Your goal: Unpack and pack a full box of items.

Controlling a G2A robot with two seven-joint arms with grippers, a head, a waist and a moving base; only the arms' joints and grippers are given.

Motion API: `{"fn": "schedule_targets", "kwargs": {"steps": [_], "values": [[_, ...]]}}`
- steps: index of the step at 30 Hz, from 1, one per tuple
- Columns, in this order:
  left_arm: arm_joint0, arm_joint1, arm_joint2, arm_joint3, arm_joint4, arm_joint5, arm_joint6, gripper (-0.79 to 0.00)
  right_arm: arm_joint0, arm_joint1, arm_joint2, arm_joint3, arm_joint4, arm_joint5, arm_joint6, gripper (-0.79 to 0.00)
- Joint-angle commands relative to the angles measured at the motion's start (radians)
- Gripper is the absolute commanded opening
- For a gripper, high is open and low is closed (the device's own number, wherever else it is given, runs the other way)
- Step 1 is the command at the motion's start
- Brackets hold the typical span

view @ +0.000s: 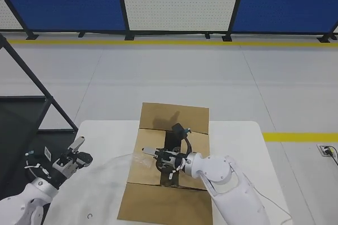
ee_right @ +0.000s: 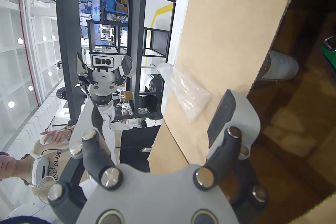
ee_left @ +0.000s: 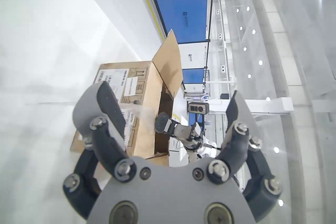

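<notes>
White table (view: 109,138) beneath open cardboard box (view: 174,116)

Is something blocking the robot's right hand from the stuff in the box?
Partly, the half-closed flaps do. The box is open; the open right gripper hangs by its opening, near the white container inside. A clear bag lies on one flap.

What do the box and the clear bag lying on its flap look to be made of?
Box: likely corrugated cardboard, matte brown, with a wavy cut edge along the flap. Bag: probably thin plastic film, glossy and wrinkled, with the flap visible through it.
</notes>
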Motion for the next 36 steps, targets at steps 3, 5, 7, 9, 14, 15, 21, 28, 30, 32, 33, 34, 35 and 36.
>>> {"fn": "schedule_targets", "kwargs": {"steps": [3, 5, 7, 9, 14, 15, 21, 28, 30, 32, 33, 34, 35, 36], "values": [[0.001, 0.0, 0.0, 0.0, 0.0, 0.0, 0.003, 0.0, 0.002, 0.001, -0.005, -0.005, 0.0, 0.002, 0.001, 0.0], [-0.001, -0.001, 0.013, 0.0, -0.009, 0.037, 0.001, 0.0, 0.006, 0.002, -0.01, -0.005, -0.002, 0.005, 0.002, 0.0], [-0.012, -0.001, 0.036, 0.004, -0.018, 0.092, -0.023, 0.0, 0.011, 0.002, -0.014, -0.005, -0.002, 0.009, 0.001, 0.0], [-0.025, 0.0, 0.065, 0.017, -0.024, 0.142, -0.07, 0.0, 0.014, 0.002, -0.017, -0.004, 0.0, 0.012, -0.001, 0.0], [-0.075, 0.002, 0.127, 0.082, -0.052, 0.249, -0.169, 0.0, 0.021, 0.003, -0.023, 0.003, 0.002, 0.014, -0.004, 0.0], [-0.085, 0.001, 0.138, 0.1, -0.061, 0.264, -0.182, 0.0, 0.022, 0.003, -0.024, 0.006, 0.004, 0.015, -0.005, 0.0], [-0.168, -0.007, 0.191, 0.183, -0.119, 0.345, -0.148, 0.0, 0.028, 0.004, -0.029, 0.015, 0.01, 0.015, -0.009, 0.0], [-0.237, -0.026, 0.27, 0.231, -0.157, 0.38, -0.024, -0.425, 0.032, 0.004, -0.036, 0.024, 0.016, 0.014, -0.015, 0.0], [-0.251, -0.029, 0.286, 0.239, -0.162, 0.385, -0.003, -0.456, 0.033, 0.005, -0.037, 0.026, 0.019, 0.013, -0.016, 0.0], [-0.26, -0.031, 0.298, 0.246, -0.162, 0.385, 0.009, -0.483, 0.034, 0.005, -0.039, 0.03, 0.021, 0.012, -0.016, 0.0], [-0.263, -0.032, 0.301, 0.249, -0.165, 0.385, 0.014, -0.502, 0.035, 0.005, -0.039, 0.031, 0.021, 0.012, -0.016, 0.0], [-0.266, -0.034, 0.303, 0.252, -0.17, 0.386, 0.02, -0.526, 0.036, 0.005, -0.04, 0.033, 0.022, 0.011, -0.017, 0.0], [-0.268, -0.034, 0.305, 0.253, -0.175, 0.385, 0.025, -0.551, 0.037, 0.005, -0.041, 0.035, 0.023, 0.01, -0.018, 0.0], [-0.268, -0.035, 0.305, 0.254, -0.179, 0.383, 0.031, -0.613, 0.038, 0.005, -0.043, 0.036, 0.024, 0.01, -0.018, 0.0]]}}
